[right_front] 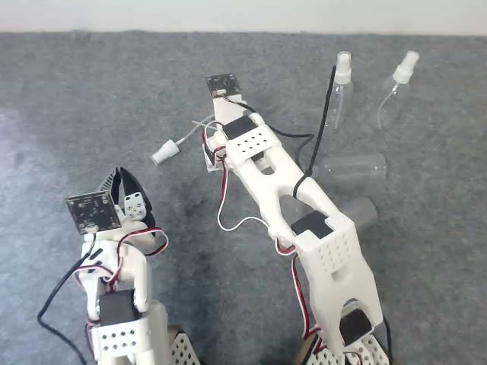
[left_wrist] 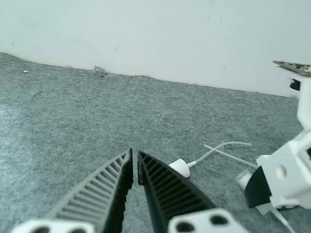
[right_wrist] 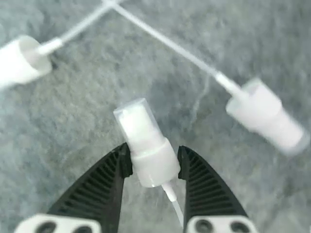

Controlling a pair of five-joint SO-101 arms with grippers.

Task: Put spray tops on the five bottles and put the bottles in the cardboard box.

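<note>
We have right claw (right_wrist: 154,158) clenched on spray top (right_wrist: 148,145) collar; left claw (left_wrist: 135,155) closed, empty. Should lift straight, tube (right_wrist: 171,194) hanging free, toward lying bottle (right_front: 354,165) at 3 o'clock.

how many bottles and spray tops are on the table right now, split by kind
upright bottles with a spray top fitted: 2
bottles lying down without a top: 3
loose spray tops: 3, one of them between the fingers of the right gripper
total: 8
</note>
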